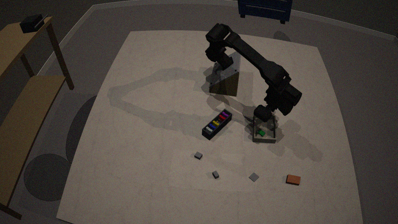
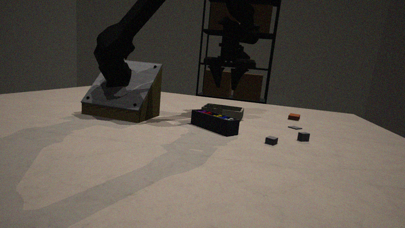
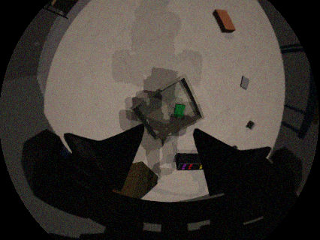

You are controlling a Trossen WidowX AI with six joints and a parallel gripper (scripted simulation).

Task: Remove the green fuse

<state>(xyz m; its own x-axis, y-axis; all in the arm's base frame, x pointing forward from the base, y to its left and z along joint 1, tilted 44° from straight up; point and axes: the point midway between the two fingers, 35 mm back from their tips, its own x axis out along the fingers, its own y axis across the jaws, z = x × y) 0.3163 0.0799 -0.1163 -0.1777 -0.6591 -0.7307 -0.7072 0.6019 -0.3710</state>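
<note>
The green fuse lies inside the tray, on its floor. The tray is a shallow grey open box on the table. My gripper is open and empty above the tray, its fingertips wide apart. The black fuse block stands beside the tray and holds a purple fuse, a red fuse, a yellow fuse, a blue fuse and a white fuse. In the exterior view the tray's walls hide the green fuse.
An orange block, a flat grey plate and two small grey blocks, one nearer the fuse block and one farther off, lie on the table. The arm's wedge-shaped base stands behind the fuse block.
</note>
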